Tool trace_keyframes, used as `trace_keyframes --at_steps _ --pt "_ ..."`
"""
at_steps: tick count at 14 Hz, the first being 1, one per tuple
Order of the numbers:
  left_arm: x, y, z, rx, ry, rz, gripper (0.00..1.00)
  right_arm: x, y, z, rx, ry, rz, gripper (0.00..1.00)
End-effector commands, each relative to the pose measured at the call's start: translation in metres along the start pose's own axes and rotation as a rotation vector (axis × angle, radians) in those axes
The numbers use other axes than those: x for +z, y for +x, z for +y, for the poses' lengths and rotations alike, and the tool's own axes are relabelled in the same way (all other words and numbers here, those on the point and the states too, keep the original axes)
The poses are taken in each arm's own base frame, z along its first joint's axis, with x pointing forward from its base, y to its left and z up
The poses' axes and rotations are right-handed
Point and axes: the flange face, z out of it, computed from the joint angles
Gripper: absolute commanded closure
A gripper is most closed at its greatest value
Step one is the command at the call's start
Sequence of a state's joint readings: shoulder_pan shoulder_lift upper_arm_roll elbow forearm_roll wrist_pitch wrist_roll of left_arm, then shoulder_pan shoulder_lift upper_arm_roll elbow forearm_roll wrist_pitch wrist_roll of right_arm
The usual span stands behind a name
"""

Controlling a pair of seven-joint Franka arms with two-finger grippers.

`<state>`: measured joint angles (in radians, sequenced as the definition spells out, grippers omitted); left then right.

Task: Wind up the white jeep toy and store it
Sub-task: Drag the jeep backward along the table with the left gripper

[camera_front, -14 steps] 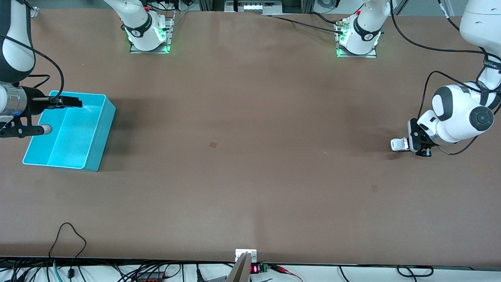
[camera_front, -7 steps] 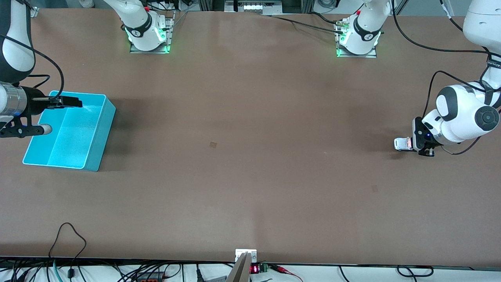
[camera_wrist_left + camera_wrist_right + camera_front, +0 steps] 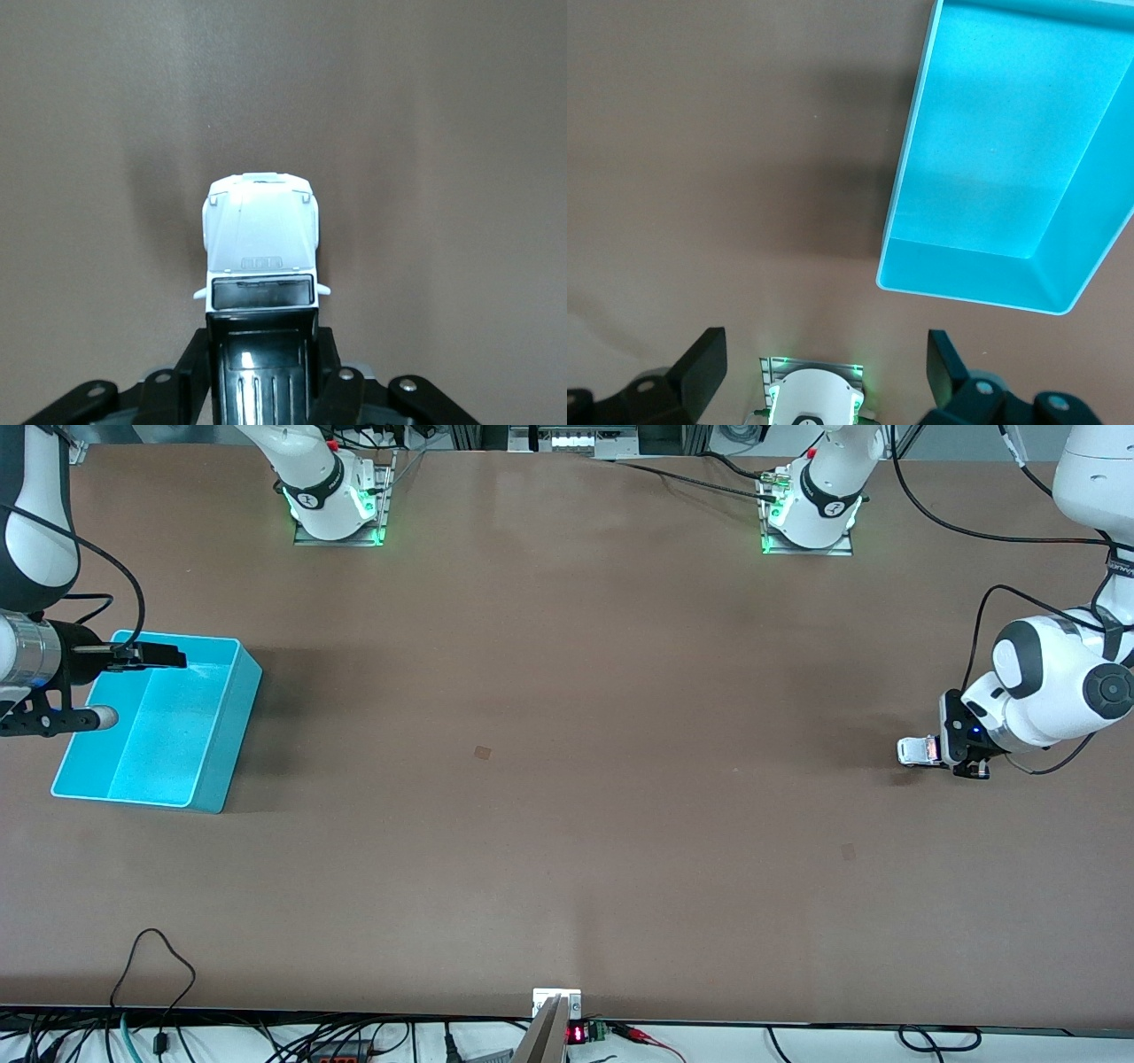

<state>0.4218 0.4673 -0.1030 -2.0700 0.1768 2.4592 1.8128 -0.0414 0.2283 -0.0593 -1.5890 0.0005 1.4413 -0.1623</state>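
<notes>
The white jeep toy [image 3: 915,750] sits at about three o'clock on the brown table [image 3: 567,779], low at the surface at the left arm's end, and whether its wheels touch the table cannot be told. The left claw [image 3: 952,751] is clamped on the toy's rear half, one black finger [image 3: 197,359] pressed against each flank of the black roof panel, as the left wrist view shows. In that view the toy's white hood and dark windshield stick out past the fingertips, and the hood points toward the table's middle. A faint shadow lies on the table just under the toy. At about nine o'clock, at the right arm's end of the table, stands the turquoise bin [image 3: 232,717], an open rectangular tub with nothing visible inside it. The right claw [image 3: 133,686] hangs over the bin's edge and waits, its two fingers [image 3: 700,367] spread wide apart and holding nothing; the right wrist view looks down past them onto the bin's open interior and one robot base. The toy and the bin are well apart, with the whole middle of the table between them.
</notes>
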Motion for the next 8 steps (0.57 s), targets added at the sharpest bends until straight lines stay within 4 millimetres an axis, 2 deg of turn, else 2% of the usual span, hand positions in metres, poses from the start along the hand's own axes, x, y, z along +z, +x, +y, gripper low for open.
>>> trace_keyframes --at_steps 1,6,7,8 --pt "0.042 -0.019 0.001 0.033 -0.020 -0.012 0.83 -0.003 0.000 0.000 -0.011 0.015 0.006 0.00" --pt "0.043 -0.024 -0.003 0.032 -0.016 -0.016 0.82 -0.003 0.000 0.000 -0.011 0.015 0.006 0.00" --pt "0.039 -0.023 -0.004 0.031 -0.012 -0.018 0.78 -0.003 0.000 0.000 -0.011 0.015 0.006 0.00" --pt "0.033 -0.023 -0.005 0.025 -0.006 -0.021 0.62 -0.003 0.000 0.000 -0.011 0.015 0.006 0.00"
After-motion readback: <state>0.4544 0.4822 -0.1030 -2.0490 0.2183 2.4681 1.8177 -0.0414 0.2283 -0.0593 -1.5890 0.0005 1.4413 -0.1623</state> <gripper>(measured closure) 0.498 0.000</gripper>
